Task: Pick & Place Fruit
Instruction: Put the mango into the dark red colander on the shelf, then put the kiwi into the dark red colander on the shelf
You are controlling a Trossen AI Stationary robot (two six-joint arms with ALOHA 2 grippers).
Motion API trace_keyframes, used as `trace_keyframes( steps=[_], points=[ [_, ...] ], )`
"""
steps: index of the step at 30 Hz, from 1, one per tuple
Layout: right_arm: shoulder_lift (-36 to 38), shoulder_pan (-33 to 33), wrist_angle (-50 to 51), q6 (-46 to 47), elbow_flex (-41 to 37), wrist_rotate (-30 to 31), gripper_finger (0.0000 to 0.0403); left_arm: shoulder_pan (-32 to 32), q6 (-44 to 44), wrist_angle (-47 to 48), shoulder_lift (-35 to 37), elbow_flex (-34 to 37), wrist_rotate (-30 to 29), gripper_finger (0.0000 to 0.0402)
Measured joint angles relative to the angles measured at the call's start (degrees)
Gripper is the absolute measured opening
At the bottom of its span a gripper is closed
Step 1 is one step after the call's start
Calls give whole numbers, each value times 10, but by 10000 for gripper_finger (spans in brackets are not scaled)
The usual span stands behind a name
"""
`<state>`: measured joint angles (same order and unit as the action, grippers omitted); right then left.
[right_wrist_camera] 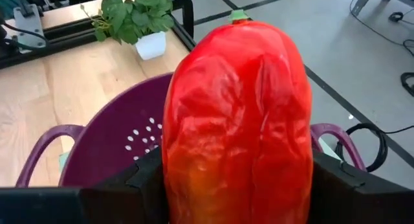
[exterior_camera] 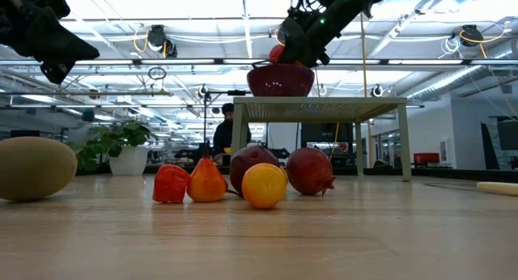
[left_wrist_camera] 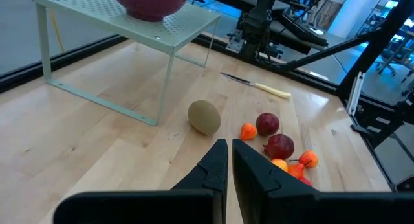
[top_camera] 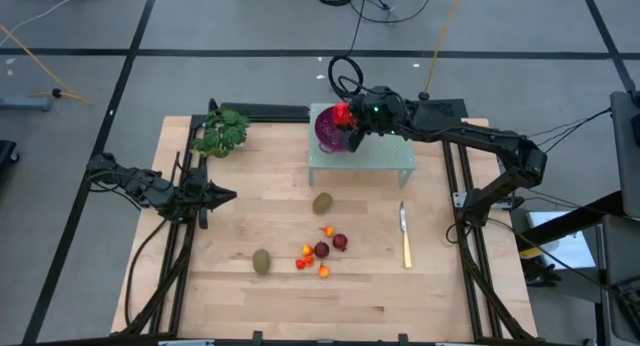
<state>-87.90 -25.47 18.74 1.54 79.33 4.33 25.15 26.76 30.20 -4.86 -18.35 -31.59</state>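
Take the pale green perforated stand (top_camera: 385,156) as your landmark on the wooden bench (top_camera: 250,306). On its top, toward the leafy side, you see a purple colander bowl (top_camera: 326,132). Well apart from it, near the bench's far corner, you find a green leafy bunch (top_camera: 222,132) in a white pot. Just in front of the stand lies a yellow-handled knife (top_camera: 405,236).

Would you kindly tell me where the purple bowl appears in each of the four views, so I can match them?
High view: the purple perforated bowl sits on the pale green stand, upper centre.
Low view: upper centre, on the stand's top.
Left wrist view: only its underside shows, top edge.
Right wrist view: it lies behind the large red-orange fruit, lower left.
Shared landmark: the stand.
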Motion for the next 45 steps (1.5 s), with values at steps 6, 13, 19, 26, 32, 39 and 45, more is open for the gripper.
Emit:
trace_keyframes(
  steps=[6, 13, 19, 26, 32, 39, 45],
  points=[
    [1, 0, 0, -5, 0, -1, 245, 0, 0, 0, 0, 0, 0, 21],
    [1, 0, 4, -7, 0, -1, 258, 0, 0, 0, 0, 0, 0, 21],
    [1, 0, 5, -7, 0, -1, 273, 0, 0, 0, 0, 0, 0, 21],
    [1, 0, 4, -7, 0, 0, 293, 0, 0, 0, 0, 0, 0, 21],
    [1, 0, -9, -8, 0, 0, 299, 0, 0, 0, 0, 0, 0, 21],
    [6, 9, -26, -24, 0, 1, 289, 0, 0, 0, 0, 0, 0, 21],
    [34, 41, -41, -39, -1, 26, 259, 0, -3, 0, 0, 0, 0, 21]
  ],
)
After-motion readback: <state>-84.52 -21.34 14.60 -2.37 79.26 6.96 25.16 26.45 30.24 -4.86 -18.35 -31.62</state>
